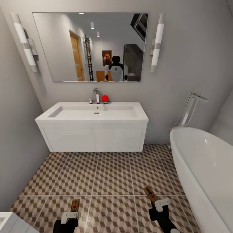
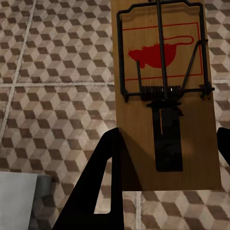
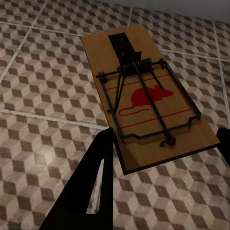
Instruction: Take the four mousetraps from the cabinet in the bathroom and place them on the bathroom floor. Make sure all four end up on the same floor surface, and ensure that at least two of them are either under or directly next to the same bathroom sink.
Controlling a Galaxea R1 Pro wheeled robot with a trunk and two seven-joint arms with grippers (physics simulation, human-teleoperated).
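Two grippers, each pinching a mousetrap by its end, hang above the bathroom floor (image 1: 106,174) facing the sink (image 1: 94,129). The left gripper (image 1: 69,216) clamps the left mousetrap (image 1: 75,205); the right gripper (image 1: 158,205) clamps the right mousetrap (image 1: 150,194). Released here, both traps would likely land well short of the sink, the right one near the bathtub (image 1: 207,168), and could flip on landing.

Sink (image 1: 92,124) ahead; bathtub (image 1: 207,161) probably rightward.
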